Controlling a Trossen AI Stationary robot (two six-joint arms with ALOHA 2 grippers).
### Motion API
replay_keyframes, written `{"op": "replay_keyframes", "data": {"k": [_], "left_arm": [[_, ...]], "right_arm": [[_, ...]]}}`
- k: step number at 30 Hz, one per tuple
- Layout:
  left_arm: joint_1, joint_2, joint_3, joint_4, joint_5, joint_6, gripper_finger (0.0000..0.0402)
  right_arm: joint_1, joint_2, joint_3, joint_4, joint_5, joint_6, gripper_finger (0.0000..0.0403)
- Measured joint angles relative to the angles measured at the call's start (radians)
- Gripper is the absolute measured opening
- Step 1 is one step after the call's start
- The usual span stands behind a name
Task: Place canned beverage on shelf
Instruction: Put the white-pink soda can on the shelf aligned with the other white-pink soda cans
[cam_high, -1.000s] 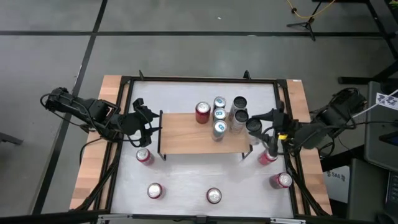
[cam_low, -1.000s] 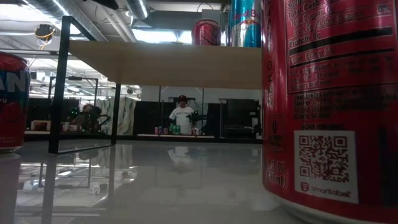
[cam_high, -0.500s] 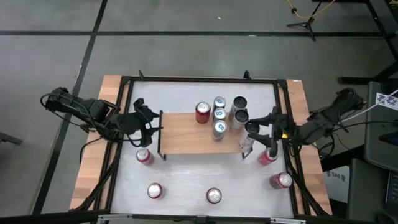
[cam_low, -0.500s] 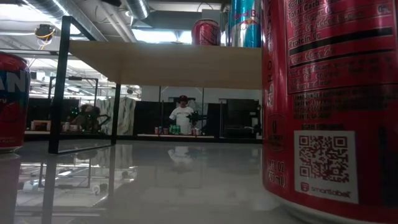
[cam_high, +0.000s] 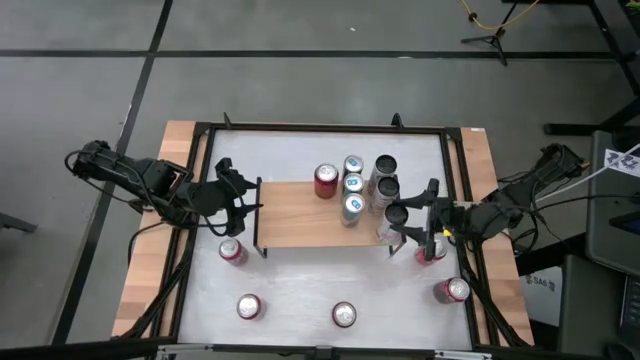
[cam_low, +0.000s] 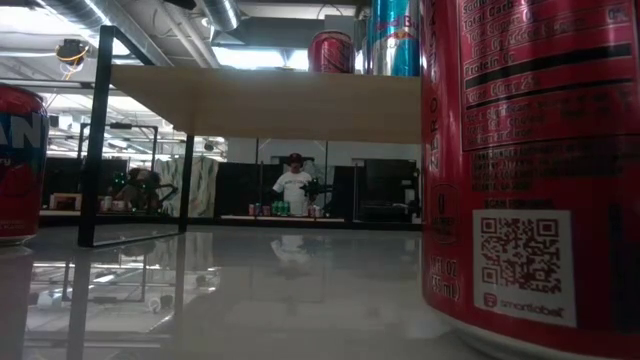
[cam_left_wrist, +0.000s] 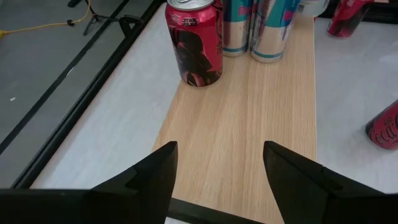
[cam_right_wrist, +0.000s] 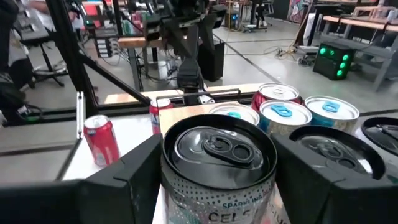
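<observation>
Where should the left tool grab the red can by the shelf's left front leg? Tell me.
Grip the red can around its round side wall at mid-height. Come in from the table's left edge, because it stands upright and the shelf leg crowds its right.

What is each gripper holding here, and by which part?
Right gripper grips a sparkling-water can by its sides, just below the rim. Left gripper holds nothing.

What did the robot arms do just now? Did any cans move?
The right gripper, shut on a silver can, lowered it at the shelf's right end. The left gripper stayed open at the shelf's left end. The other cans didn't move.
</observation>
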Motion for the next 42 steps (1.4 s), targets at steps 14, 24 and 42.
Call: {"op": "replay_keyframes", "data": {"k": [14, 24, 42], "left_arm": [[0.000, 0.000, 0.000, 0.000, 0.001, -0.025, 0.0229], [0.000, 0.000, 0.000, 0.000, 0.002, -0.025, 0.0229], [0.000, 0.000, 0.000, 0.000, 0.004, -0.025, 0.0229]], "right_arm": [[0.000, 0.076, 0.000, 0.033, 0.032, -0.061, 0.0248], [0.000, 0.076, 0.000, -0.011, 0.034, -0.051, 0.0248], [0.000, 0.076, 0.000, -0.012, 0.021, -0.047, 0.0248]]}}
